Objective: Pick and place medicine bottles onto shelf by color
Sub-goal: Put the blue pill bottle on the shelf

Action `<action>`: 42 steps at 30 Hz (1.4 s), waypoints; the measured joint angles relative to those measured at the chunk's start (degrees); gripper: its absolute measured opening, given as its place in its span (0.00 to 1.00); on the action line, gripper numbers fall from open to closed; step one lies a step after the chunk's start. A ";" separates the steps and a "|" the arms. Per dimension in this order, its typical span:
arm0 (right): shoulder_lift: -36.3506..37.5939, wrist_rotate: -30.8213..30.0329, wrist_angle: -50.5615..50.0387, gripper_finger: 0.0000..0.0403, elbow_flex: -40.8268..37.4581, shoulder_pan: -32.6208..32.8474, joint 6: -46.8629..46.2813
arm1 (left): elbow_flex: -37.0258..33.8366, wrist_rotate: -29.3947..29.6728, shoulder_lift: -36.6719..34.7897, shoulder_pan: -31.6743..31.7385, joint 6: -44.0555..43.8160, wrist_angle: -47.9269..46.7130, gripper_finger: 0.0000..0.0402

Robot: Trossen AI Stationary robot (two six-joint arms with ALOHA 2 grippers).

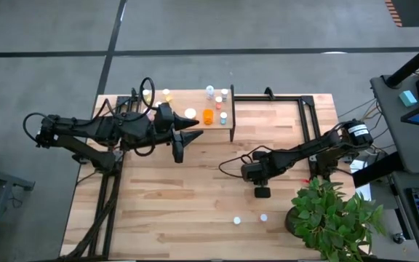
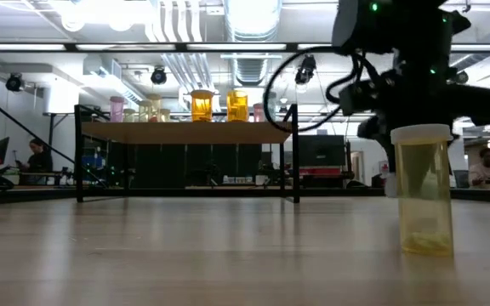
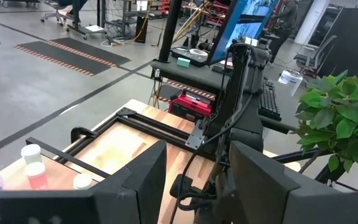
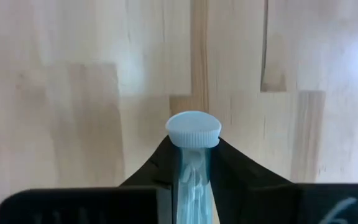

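Observation:
My right gripper (image 4: 193, 163) points steeply down over the table's right half and is shut on a pale blue medicine bottle (image 4: 193, 130) with a light blue cap. My left gripper (image 3: 194, 186) hangs open and holds nothing, raised beside the shelf (image 2: 185, 133). On the shelf stand several medicine bottles, among them an orange one (image 1: 208, 116) and a pink one (image 2: 116, 108). Two more bottles (image 1: 237, 220) (image 1: 263, 217) stand on the table near its front edge. One of them, yellowish with a white cap (image 2: 424, 189), shows close up in the low view. My right gripper pinches the blue bottle's body just under the cap (image 4: 193, 155) between its two fingers, one on each side. The fingers come from above, slanting down along the body. The cap stands out past the fingertips. The fingers hide the bottle's lower end.
A green potted plant (image 1: 333, 218) stands at the table's near right corner, close to my right arm. A black metal frame (image 1: 271, 97) lies on the table to the right of the shelf. Bare wood stretches across the table's middle and near left.

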State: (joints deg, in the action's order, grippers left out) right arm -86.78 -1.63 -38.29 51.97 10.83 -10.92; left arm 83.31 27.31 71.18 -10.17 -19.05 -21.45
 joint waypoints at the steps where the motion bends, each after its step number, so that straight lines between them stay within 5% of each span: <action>1: 0.00 -0.03 -0.07 0.12 0.52 0.00 0.00 | 0.00 -0.01 -0.03 0.00 0.00 0.00 0.40; 5: 0.00 -0.04 0.50 0.14 3.49 -0.11 -0.50 | 0.02 -0.01 -0.04 0.00 0.00 0.00 0.40; 16: 0.85 -3.98 22.21 0.16 18.17 -3.37 5.87 | 0.26 -0.28 -2.38 -0.13 -0.17 0.85 0.40; 23: 0.85 -4.16 34.70 0.16 23.74 -9.17 4.26 | -0.10 -6.07 -8.51 -3.32 -1.16 -4.84 0.40; 32: 1.52 8.75 52.87 0.16 25.96 -11.23 -5.98 | -10.41 -5.45 -11.02 -9.20 -13.57 -7.31 0.40; 37: 1.60 9.58 53.97 0.16 27.63 -9.72 -7.15 | -16.62 -5.13 -11.44 -9.60 -18.94 -2.65 0.42; 42: 1.57 9.64 54.05 0.16 29.10 -8.58 -7.10 | -19.14 -0.73 -10.15 -9.62 -17.78 2.65 0.55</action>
State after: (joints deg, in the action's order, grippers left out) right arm -85.21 8.01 15.77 81.07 2.25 -18.02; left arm 64.17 26.57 61.03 -19.79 -36.82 -18.80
